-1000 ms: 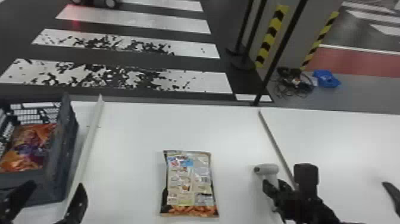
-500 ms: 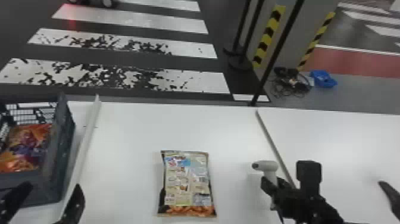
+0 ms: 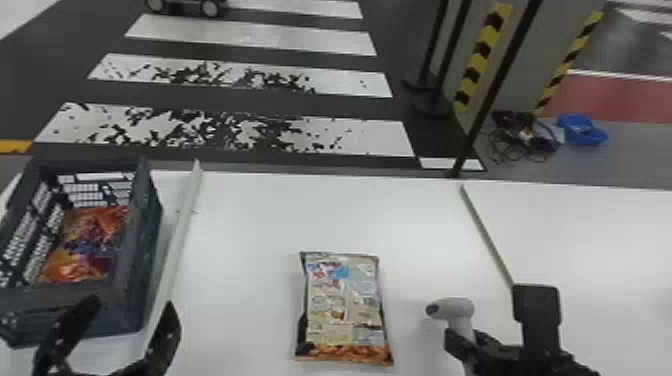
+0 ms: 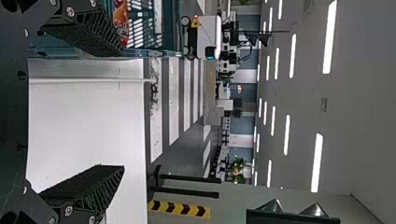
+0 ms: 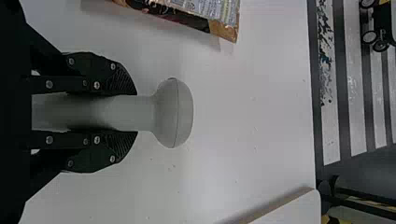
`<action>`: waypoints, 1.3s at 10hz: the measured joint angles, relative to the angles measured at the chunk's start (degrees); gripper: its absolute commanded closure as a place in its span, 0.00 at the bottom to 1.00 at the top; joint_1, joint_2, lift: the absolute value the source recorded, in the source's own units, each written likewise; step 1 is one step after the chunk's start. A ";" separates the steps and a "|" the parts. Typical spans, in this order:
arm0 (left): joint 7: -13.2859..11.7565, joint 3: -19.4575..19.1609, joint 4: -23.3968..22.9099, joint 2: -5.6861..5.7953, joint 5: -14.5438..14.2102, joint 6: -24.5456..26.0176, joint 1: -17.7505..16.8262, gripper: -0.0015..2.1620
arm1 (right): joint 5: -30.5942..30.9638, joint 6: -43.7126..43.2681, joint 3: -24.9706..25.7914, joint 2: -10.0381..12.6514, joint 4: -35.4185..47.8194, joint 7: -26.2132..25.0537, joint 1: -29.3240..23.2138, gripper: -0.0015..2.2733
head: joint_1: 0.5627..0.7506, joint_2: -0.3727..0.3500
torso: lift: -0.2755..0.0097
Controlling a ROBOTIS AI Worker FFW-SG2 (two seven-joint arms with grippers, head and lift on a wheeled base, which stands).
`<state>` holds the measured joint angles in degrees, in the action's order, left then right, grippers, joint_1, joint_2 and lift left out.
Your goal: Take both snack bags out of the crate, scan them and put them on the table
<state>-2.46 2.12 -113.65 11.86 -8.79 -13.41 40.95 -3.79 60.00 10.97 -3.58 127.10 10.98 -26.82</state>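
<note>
Hidden or cut off: the left pincer (image 3: pixel 131 302) is cropped at the head view's bottom edge, and 1 of its fingers overlaps the near wall of the crate (image 3: pixel 132 280); contact cannot be determined. The crate itself is clipped at the left edge. Its walls mask part of the snack bag inside (image 3: pixel 90 240). In the left wrist view, that bag is partly obscured by 1 finger. The right wrist view crops the snack bag on the counter (image 3: pixel 345 305); small print on it is illegible. The lower handle of the scanner (image 3: pixel 452 307) is lost in shadow within the right pincer (image 3: pixel 467 340).

Position: of the 2 bags, 1 lies in the crate, beyond the left pincer and to its left. The other lies flat on the counter (image 3: pixel 240 240), between the 2 pincers, apart from each, its orange end nearest the robot. The scanner's dark end faces left, toward that bag's side.

Pincer condition: left (image 4: pixel 124 108), spread wide, nothing between its 2 fingers. Right (image 5: pixel 136 113), closed around the scanner's handle, 1 finger along each side, the rounded head protruding past the fingertips.
</note>
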 measured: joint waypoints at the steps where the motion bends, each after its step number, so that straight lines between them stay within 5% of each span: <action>1: 0.00 0.10 -0.02 0.00 0.00 0.01 -0.07 0.07 | -0.45 2.32 -0.62 0.34 1.78 -0.04 -0.50 0.99 | 0.70 0.37 | 0.64; 5: -0.07 0.54 -0.02 0.07 0.09 0.19 -0.17 0.07 | -1.03 10.49 -3.77 1.75 9.68 -0.53 -1.77 0.99 | 0.70 0.45 | 0.64; 13: -0.09 0.95 -0.48 0.33 0.52 0.39 0.07 0.07 | -1.33 10.33 -10.66 3.07 12.73 -0.45 -1.31 0.99 | 0.70 0.61 | 0.64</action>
<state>-2.55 3.07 -114.13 12.19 -8.26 -13.03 41.02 -5.12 70.33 0.31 -0.50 139.84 10.54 -28.13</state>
